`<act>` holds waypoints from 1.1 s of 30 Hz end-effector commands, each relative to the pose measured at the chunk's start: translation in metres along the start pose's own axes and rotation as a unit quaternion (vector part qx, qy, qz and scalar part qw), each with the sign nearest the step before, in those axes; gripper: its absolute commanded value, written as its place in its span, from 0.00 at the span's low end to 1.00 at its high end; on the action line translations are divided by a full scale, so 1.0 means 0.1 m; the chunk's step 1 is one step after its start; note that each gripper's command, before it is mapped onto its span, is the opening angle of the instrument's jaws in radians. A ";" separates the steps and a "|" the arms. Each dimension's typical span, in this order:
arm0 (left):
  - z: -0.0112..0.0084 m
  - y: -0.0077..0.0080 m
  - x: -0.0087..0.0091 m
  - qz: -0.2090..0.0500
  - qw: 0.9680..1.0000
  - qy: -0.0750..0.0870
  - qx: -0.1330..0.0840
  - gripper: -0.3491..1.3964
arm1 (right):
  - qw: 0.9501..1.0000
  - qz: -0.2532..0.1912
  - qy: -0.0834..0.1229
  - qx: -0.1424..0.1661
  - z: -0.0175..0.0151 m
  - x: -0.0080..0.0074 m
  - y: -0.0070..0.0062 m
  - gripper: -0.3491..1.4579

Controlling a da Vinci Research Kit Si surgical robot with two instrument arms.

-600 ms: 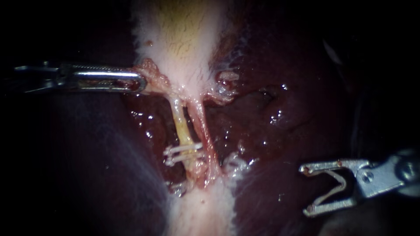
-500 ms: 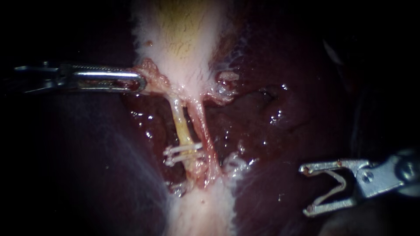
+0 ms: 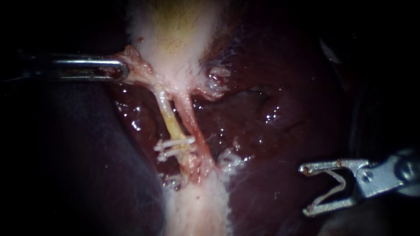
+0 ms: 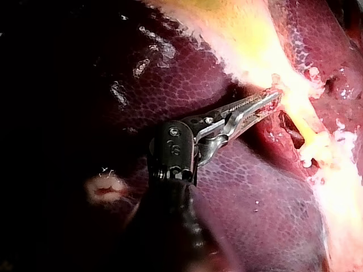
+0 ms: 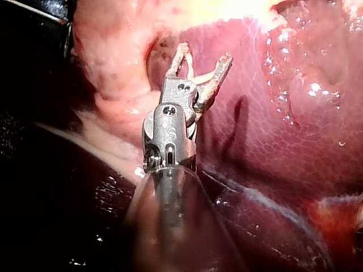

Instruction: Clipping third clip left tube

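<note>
1. Dark, wet liver [image 3: 271,144] fills the background. The pale gallbladder [image 3: 175,30] comes in from above.
2. Right instrument [image 3: 307,189]: jaws spread wide, cradling an open clip [image 3: 334,185] that touches both of them.
3. Left instrument [image 3: 122,70]: jaws pressed together on a pale tissue fringe [image 3: 131,59] at the gallbladder's foot.
4. Left tube [image 3: 168,118]: yellowish and steep, running from that foot down to two clips [image 3: 174,146] across its lower end. The pinker right tube [image 3: 192,124] lies just beside it.
5. Key relation: the left tube is well apart from the right jaws, leftward and higher in the endoscope view. The left instrument is nearer but occupied. My judgement is that the clip must straddle the bare stretch above the two clips, crosswise.
6. Hidden: the tube's far side, and most of the left shaft in the dark. The right wrist view does not show the tube plainly.
</note>
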 end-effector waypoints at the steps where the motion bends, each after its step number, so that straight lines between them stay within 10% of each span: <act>1: -0.001 0.001 0.001 0.002 1.000 0.001 0.000 0.00 | 1.000 0.000 0.000 0.000 0.000 0.000 0.000 0.47; 12: 0.002 0.002 -0.006 0.004 1.000 0.002 0.003 0.00 | 1.000 0.006 0.004 0.025 0.031 0.019 0.013 0.47; 25: 0.005 0.002 -0.008 0.004 1.000 0.002 0.004 0.00 | 0.997 0.062 0.033 0.030 0.124 0.081 0.069 0.47; 33: 0.006 0.003 -0.009 0.005 1.000 0.003 0.006 0.00 | 0.996 0.079 0.042 0.008 0.155 0.088 0.107 0.46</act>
